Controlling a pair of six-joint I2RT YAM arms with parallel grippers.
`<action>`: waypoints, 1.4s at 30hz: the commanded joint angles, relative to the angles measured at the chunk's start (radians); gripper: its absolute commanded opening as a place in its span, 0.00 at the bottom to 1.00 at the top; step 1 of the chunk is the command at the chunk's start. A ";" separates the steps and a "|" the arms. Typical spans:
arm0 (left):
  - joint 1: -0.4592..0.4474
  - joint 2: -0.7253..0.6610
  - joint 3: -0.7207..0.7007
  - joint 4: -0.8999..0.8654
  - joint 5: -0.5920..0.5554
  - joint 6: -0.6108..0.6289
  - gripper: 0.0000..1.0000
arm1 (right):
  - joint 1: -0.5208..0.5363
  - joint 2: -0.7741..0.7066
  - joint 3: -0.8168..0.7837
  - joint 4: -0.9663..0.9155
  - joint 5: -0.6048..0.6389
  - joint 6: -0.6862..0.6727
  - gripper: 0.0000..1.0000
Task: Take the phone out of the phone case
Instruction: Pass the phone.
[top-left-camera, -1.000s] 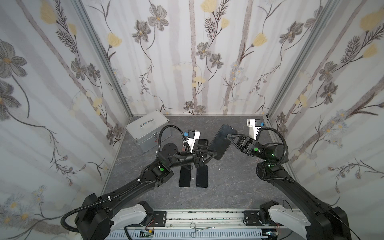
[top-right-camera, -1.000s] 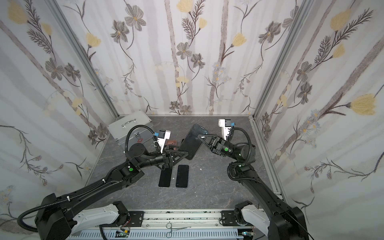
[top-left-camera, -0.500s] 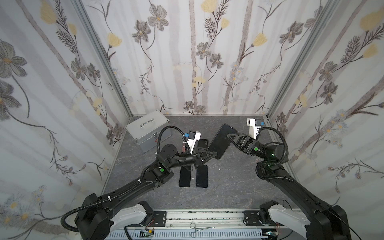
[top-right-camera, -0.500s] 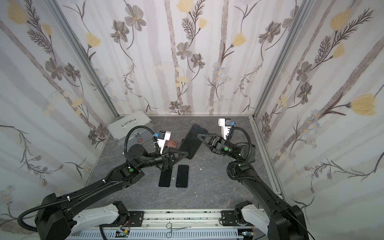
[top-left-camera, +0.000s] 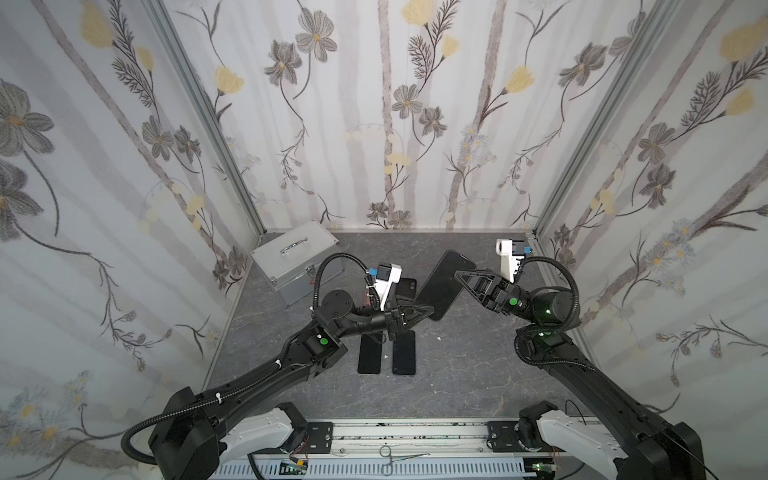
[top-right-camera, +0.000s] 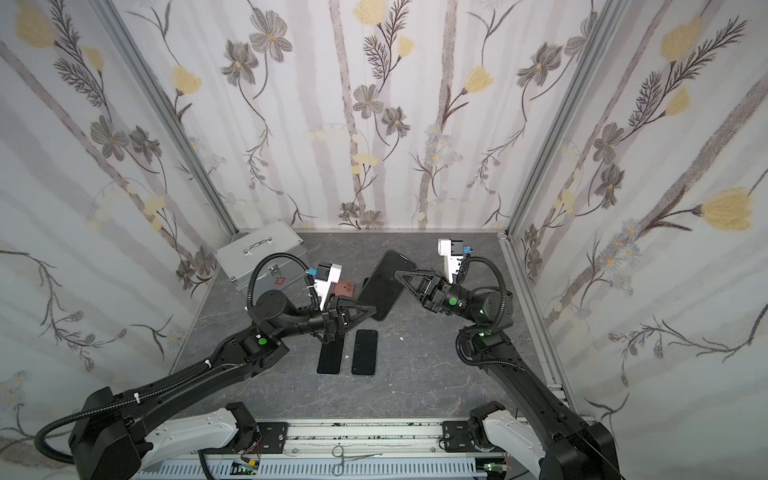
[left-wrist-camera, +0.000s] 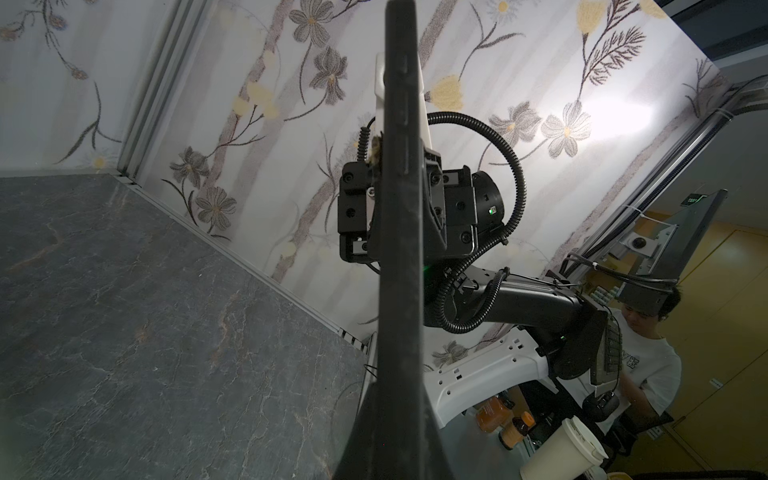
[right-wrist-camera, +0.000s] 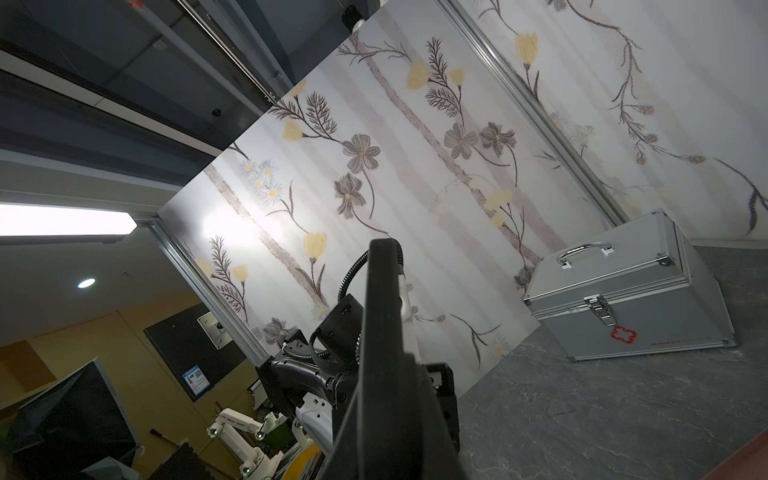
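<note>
We see the phone (top-left-camera: 444, 284) up in the air over the middle of the table (top-left-camera: 478, 365), tilted, with both arms on it. It is a thin, flat, black rectangle with round corners and a smooth face. The right gripper (top-left-camera: 458, 274) is pinched tight on its long side, near the top. The left gripper (top-left-camera: 429, 309) is pinched tight on its low corner. From the left wrist we see the phone's edge, dull and dark, with a long thin bump on it. Below, two other phones (top-left-camera: 369, 353) (top-left-camera: 404, 353) lie flat, side by side, on the grey, stone-like table. A silver metal box (top-left-camera: 297, 253) with a shiny curved handle sits in the back left corner.
</note>
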 joint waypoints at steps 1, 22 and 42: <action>0.004 -0.002 -0.002 -0.009 -0.074 0.023 0.00 | -0.001 -0.014 -0.009 0.024 0.047 -0.003 0.39; -0.002 -0.027 0.043 0.034 -0.197 -0.006 0.00 | 0.046 -0.086 0.053 -0.285 0.193 -0.285 0.59; 0.037 -0.027 0.115 -0.245 -0.080 0.262 0.00 | -0.174 -0.142 0.271 -0.727 0.167 -0.530 0.65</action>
